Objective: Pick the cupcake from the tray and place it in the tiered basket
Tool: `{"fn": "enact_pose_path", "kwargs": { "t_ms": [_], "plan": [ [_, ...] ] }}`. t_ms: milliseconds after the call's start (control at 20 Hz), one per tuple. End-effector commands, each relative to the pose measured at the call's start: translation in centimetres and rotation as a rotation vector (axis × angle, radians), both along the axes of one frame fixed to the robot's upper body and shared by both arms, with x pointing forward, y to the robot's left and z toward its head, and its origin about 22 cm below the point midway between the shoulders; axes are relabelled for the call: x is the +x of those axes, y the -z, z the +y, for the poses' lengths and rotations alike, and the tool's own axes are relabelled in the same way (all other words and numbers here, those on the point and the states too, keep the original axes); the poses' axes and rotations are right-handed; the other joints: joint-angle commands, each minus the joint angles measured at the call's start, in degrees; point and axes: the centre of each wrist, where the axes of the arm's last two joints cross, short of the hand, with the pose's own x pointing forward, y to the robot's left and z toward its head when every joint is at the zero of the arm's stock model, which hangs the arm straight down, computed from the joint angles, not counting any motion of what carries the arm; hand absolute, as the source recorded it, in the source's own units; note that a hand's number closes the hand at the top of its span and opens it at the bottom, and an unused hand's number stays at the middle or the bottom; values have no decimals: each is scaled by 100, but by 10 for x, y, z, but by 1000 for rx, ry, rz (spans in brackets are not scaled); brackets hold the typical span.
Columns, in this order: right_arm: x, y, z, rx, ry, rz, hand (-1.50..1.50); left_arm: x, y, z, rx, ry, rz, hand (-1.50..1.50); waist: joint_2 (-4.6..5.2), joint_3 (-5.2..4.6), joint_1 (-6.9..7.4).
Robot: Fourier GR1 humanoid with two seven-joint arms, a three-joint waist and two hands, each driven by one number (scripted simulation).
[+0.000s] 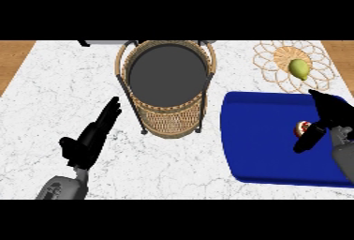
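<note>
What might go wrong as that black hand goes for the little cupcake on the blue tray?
The cupcake is small and sits right between the right hand's thumb and fingers, so it might tip or slide on the tray. Carrying it to the tiered basket, the hand might catch the tall wicker rim. The left hand rests open, away from the route.

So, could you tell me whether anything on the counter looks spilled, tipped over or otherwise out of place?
Nothing stands out. The tiered basket stands upright, the cupcake sits on the blue tray beside the right robot hand, and a green fruit rests on the woven mat.
</note>
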Motion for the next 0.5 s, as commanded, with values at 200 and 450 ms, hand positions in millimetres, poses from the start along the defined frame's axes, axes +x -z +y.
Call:
{"fn": "enact_pose_path", "kwargs": {
  "t_ms": [200,450],
  "plan": [
    [10,17,-17,-19,112,39,-150,-4,6,4,7,-2,-1,0,6,0,21],
    [-14,49,-31,-9,105,52,-150,0,10,-2,2,-16,15,0,1,0,-15]
  ]
}}
